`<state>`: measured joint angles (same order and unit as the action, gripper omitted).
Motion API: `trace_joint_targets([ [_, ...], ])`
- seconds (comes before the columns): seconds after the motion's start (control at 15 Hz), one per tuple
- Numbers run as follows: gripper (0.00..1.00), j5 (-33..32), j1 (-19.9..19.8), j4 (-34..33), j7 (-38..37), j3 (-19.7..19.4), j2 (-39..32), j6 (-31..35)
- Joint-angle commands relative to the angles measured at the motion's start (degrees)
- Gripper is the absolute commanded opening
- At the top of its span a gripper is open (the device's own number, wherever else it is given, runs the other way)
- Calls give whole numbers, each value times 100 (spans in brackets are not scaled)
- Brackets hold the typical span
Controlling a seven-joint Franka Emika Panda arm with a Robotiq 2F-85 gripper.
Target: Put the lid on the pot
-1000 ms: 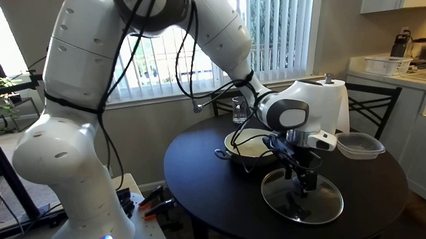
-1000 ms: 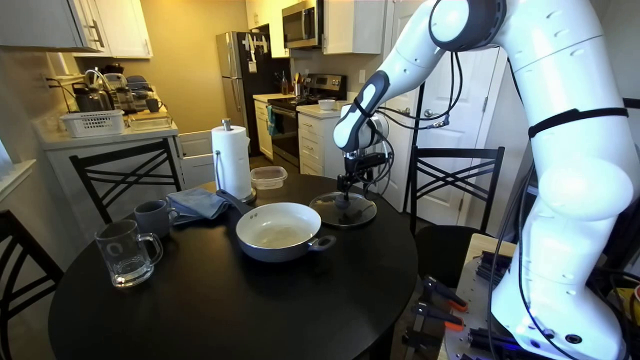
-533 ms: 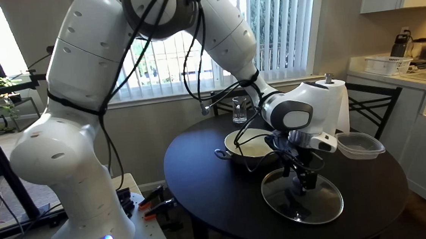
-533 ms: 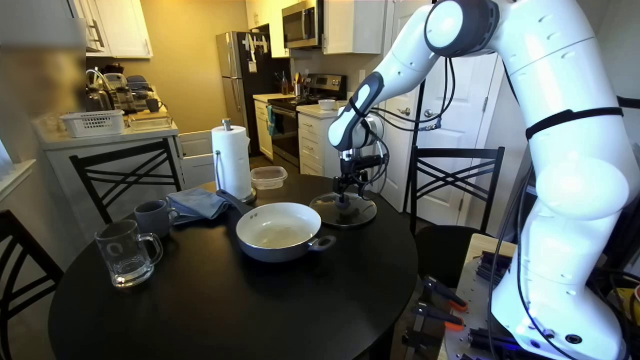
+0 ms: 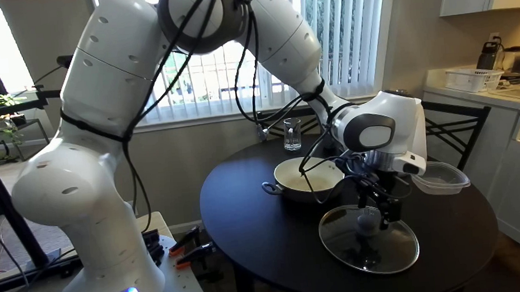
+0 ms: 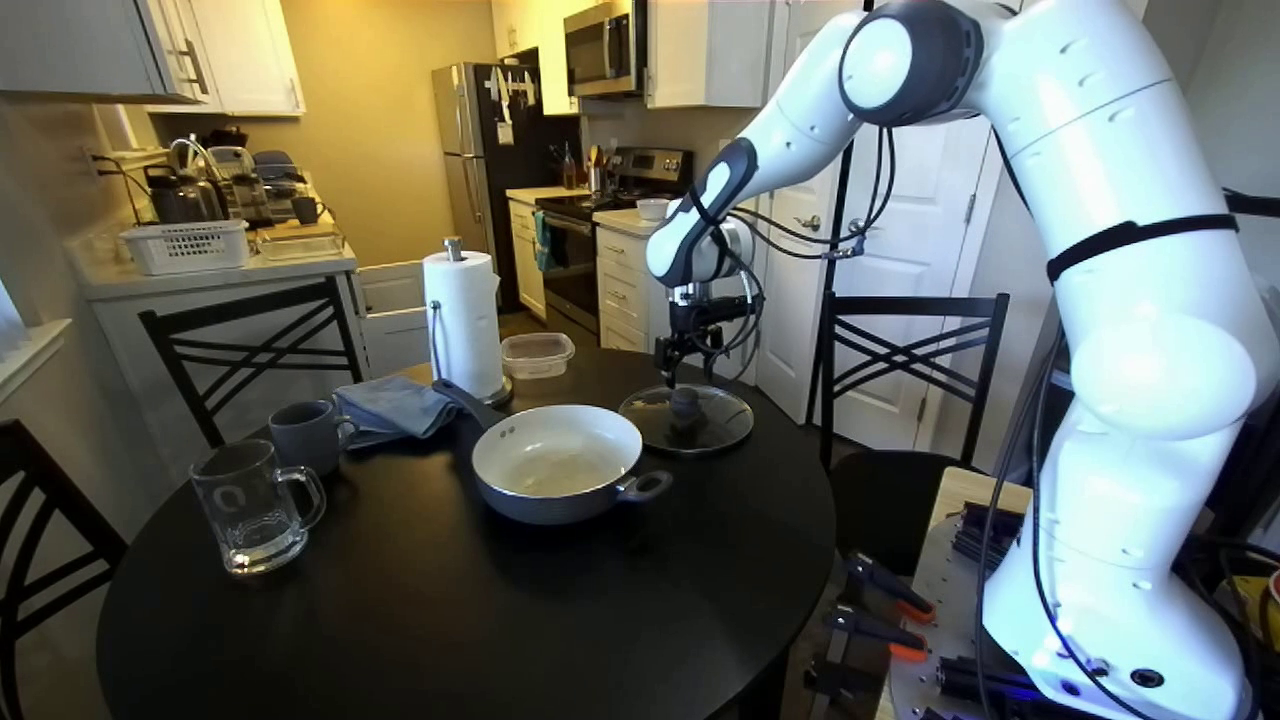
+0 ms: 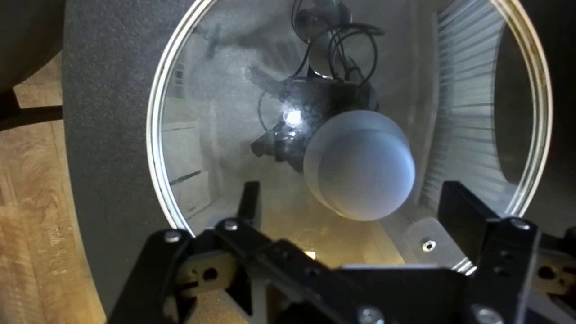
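The clear-glass lid (image 5: pixel 389 254) lies flat on the dark round table, metal rim around it; it also shows in an exterior view (image 6: pixel 725 425). Its round grey knob (image 7: pixel 364 173) points up. The pot (image 5: pixel 298 190), dark outside and cream inside, stands uncovered beside the lid; it also shows in an exterior view (image 6: pixel 550 508). My gripper (image 7: pixel 351 193) is open and empty above the lid. In the wrist view its fingers stand wide apart, with the knob ahead of the gap, not touched. In both exterior views the gripper (image 5: pixel 373 215) (image 6: pixel 690 375) is slightly higher than the knob and off to one side.
A paper towel roll (image 6: pixel 465 325), a plastic container (image 6: pixel 538 357), a blue cloth (image 6: pixel 395 408), a grey mug (image 6: pixel 306 437) and a glass mug (image 6: pixel 250 510) stand on the table (image 6: pixel 480 620). The pot's long handle (image 6: pixel 468 403) points toward the towel roll. Chairs surround the table.
My gripper has risen a little and shifted away from the robot base, so the knob it partly covered now shows clear of the fingers. The lid and pot have not moved.
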<state>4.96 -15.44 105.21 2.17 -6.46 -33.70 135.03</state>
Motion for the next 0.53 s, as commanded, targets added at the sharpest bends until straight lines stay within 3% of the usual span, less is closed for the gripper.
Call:
trace_joint_targets([
  [0.0,100,112,-56,-377,214,79,-219,-352],
  [0.47,100,118,-41,-789,121,130,-605,-635],
])
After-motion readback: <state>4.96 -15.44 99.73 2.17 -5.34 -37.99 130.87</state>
